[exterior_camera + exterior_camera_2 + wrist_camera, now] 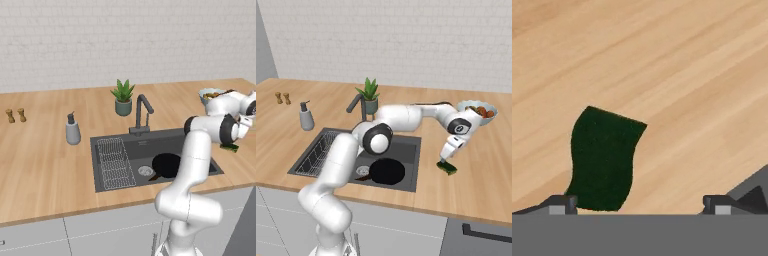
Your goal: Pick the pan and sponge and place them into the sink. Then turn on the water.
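The black pan (166,165) (387,171) lies flat inside the dark grey sink (150,142) (406,145), its handle pointing toward the drain. On the wooden counter right of the sink lies the dark green sponge (448,169) (230,148) (604,157). My gripper (445,161) (639,205) hangs just above the sponge, pointing down, open and holding nothing. In the hand view the sponge sits left of centre, its near end beside the left fingertip (562,204). The faucet (142,112) (356,105) stands behind the sink, with no water running.
A potted plant (123,97) (370,95) stands behind the faucet. A grey soap dispenser (73,131) (306,117) is left of the sink, two small shakers (15,115) farther left. A bowl of food (478,111) (210,94) sits behind the sponge.
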